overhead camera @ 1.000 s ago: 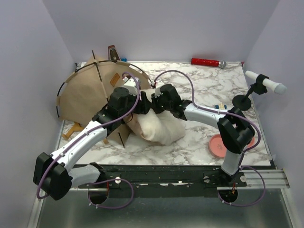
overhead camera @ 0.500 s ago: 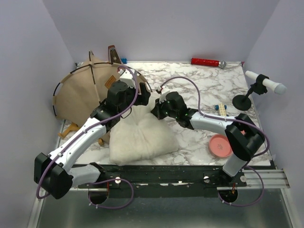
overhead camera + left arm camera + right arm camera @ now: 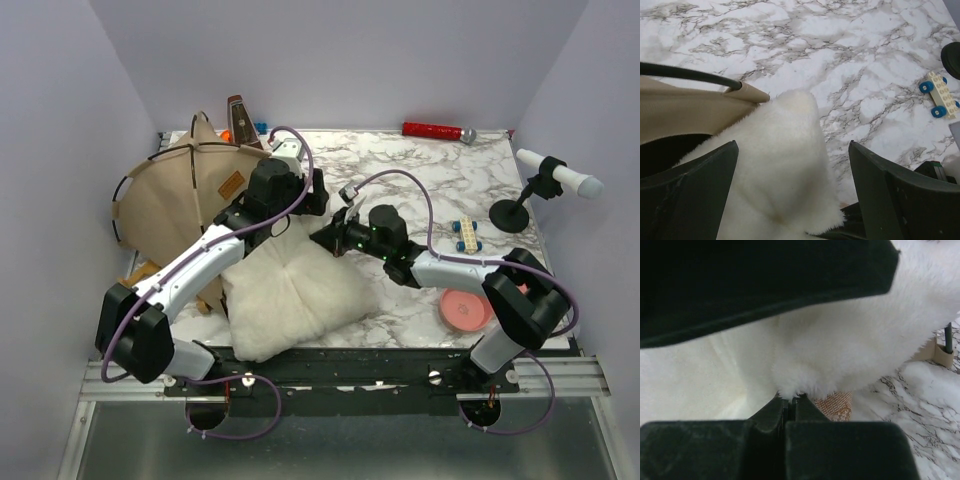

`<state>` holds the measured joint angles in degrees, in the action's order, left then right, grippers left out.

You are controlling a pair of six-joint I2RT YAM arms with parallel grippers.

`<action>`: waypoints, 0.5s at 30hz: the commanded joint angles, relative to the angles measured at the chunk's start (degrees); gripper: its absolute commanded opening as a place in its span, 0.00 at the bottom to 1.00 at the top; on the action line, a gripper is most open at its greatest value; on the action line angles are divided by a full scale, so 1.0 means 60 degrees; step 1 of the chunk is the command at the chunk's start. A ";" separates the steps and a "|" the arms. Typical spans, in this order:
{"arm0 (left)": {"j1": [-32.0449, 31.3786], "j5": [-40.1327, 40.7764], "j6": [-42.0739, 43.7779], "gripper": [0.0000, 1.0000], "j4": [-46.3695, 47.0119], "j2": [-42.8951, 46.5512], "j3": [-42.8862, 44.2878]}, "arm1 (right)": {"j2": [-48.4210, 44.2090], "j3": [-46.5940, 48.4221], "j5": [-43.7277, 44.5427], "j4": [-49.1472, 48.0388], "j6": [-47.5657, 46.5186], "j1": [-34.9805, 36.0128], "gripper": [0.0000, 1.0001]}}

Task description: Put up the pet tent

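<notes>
The pet tent [image 3: 175, 200] lies at the back left, tan fabric with black crossing poles and a brown label patch; its edge and a pole show in the left wrist view [image 3: 700, 107]. The white fluffy pillow [image 3: 295, 295] hangs beside it at the table's front. My left gripper [image 3: 312, 192] hangs open over the pillow's far corner [image 3: 785, 165], touching nothing [image 3: 792, 145]. My right gripper [image 3: 333, 238] is shut on the pillow's fluffy edge [image 3: 840, 340], fingers pinched together [image 3: 791, 399].
A red cylinder [image 3: 432, 130] lies at the back edge. A black stand with a white handle [image 3: 520, 205] is at the right. A small block car with blue wheels [image 3: 466, 233] and a pink plate [image 3: 465, 305] sit right of the pillow. Wooden pieces [image 3: 150, 272] lie under the tent.
The pillow went from a bunched lump to hanging spread out at the front. My left gripper moved back. My right gripper pulled the pillow edge toward the middle. The tent stayed at the back left.
</notes>
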<state>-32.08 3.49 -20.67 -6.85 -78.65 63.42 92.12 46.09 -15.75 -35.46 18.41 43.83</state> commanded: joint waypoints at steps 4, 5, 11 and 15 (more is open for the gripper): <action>0.0044 -0.0098 0.0465 0.99 0.0099 -0.0868 0.0591 | -0.0534 -0.0347 -0.0638 -0.1225 -0.0182 0.0077 0.00; 0.0043 -0.0056 0.0492 0.99 0.0035 -0.0979 0.0667 | -0.0554 -0.0356 -0.0670 -0.1203 -0.0240 0.0073 0.00; 0.0054 -0.0022 0.0663 0.86 -0.0173 -0.1155 0.0799 | -0.0649 -0.0397 -0.0634 -0.1108 -0.0475 0.0072 0.00; 0.0043 -0.0242 0.0828 0.43 -0.0309 -0.1090 0.0640 | -0.0776 -0.0430 -0.0517 -0.1042 -0.0536 0.0069 0.00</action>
<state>-31.99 3.03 -17.43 -7.05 -85.56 66.46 90.24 44.12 -17.34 -38.46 16.51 43.83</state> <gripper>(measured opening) 0.659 0.013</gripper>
